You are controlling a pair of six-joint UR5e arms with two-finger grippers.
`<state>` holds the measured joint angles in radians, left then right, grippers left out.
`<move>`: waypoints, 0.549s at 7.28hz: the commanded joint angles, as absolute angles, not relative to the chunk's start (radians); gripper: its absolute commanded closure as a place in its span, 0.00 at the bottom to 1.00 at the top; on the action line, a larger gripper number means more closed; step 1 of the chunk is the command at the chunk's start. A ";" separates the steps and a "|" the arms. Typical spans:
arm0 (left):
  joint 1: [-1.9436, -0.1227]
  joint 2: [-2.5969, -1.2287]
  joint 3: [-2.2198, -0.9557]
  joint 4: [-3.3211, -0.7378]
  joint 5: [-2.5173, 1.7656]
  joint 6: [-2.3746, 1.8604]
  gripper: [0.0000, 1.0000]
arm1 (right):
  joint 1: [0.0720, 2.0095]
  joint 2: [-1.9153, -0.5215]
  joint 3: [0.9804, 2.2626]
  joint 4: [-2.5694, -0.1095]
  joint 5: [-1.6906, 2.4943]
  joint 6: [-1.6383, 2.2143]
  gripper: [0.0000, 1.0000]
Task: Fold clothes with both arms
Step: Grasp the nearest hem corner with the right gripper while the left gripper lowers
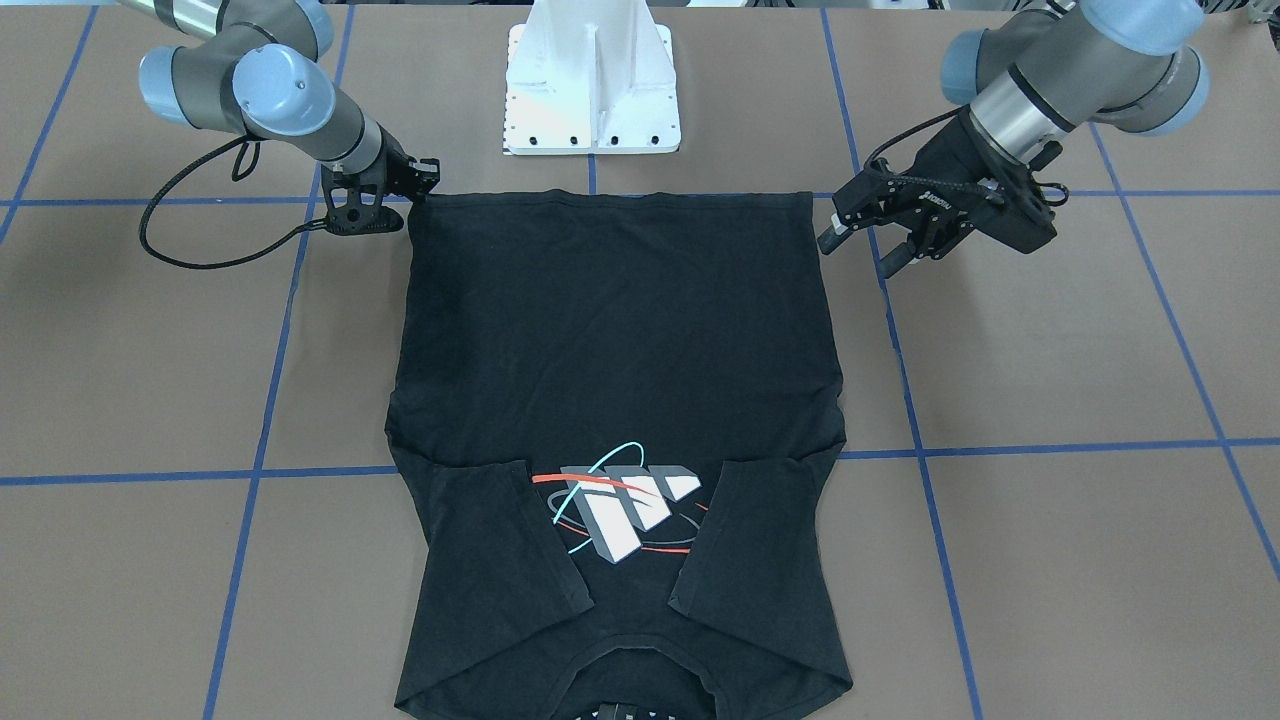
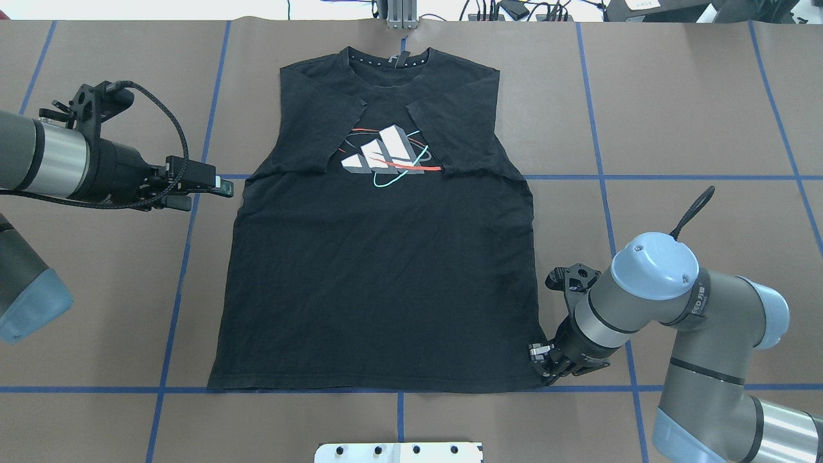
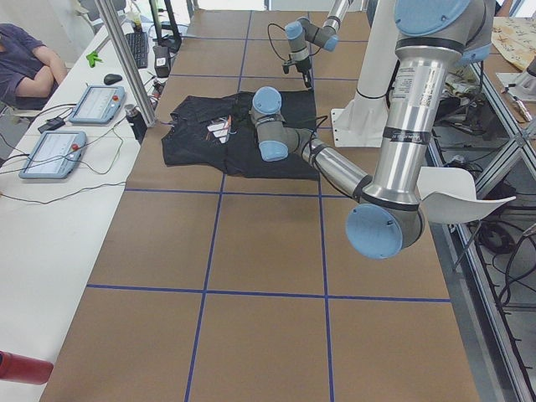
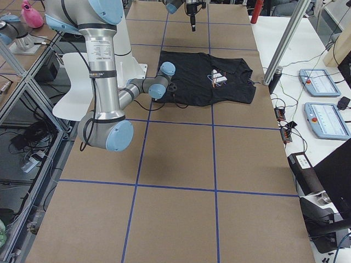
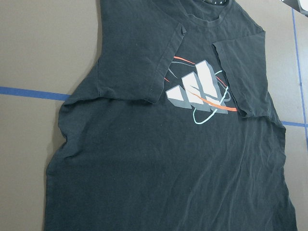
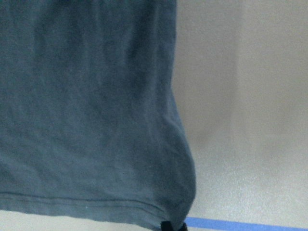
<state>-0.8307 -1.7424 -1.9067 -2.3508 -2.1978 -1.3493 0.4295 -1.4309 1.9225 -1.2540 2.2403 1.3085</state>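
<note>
Two risks noted.

Front-facing: T-shirt (image 1: 620, 330) lies flat on the table (image 1: 1050, 350), sleeves folded in. The left gripper (image 1: 862, 250) is spread wide, empty, clear of the hem.

Overhead: right gripper (image 2: 545, 369) sits at the near hem corner.

Right wrist: fingertips (image 6: 166, 226) look pinched on that corner.

A one-sided lift probably skews the cloth; a thin pinch may slip.

A black T-shirt (image 2: 379, 276) carries a chest print (image 2: 386, 157) of white and grey blocks ringed by red and cyan ovals. The table (image 2: 675, 128) is brown and gridded with blue tape lines (image 2: 643, 177). The left arm (image 1: 1040, 95) and right arm (image 1: 300, 110) are grey and silver with light blue joint caps. The left tool (image 1: 862, 250) and right tool (image 1: 412, 197) are black. The pedestal (image 1: 592, 90) is white.
</note>
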 commanded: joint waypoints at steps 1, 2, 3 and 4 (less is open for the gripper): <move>-0.767 -1.714 -1.910 -2.350 -2.195 -1.351 0.00 | 0.442 -1.431 1.954 -1.253 2.249 1.308 1.00; -0.720 -1.674 -1.922 -2.350 -2.178 -1.353 0.00 | 0.448 -1.433 1.965 -1.252 2.256 1.308 1.00; -0.653 -1.622 -1.937 -2.350 -2.143 -1.354 0.01 | 0.451 -1.445 1.986 -1.252 2.270 1.308 1.00; -0.588 -1.580 -1.947 -2.350 -2.108 -1.377 0.01 | 0.471 -1.445 1.991 -1.250 2.305 1.308 1.00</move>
<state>-0.6621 -1.6315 -1.9337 -2.3500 -2.1461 -1.3604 0.4547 -1.4409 1.9788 -1.2515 2.2747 1.3085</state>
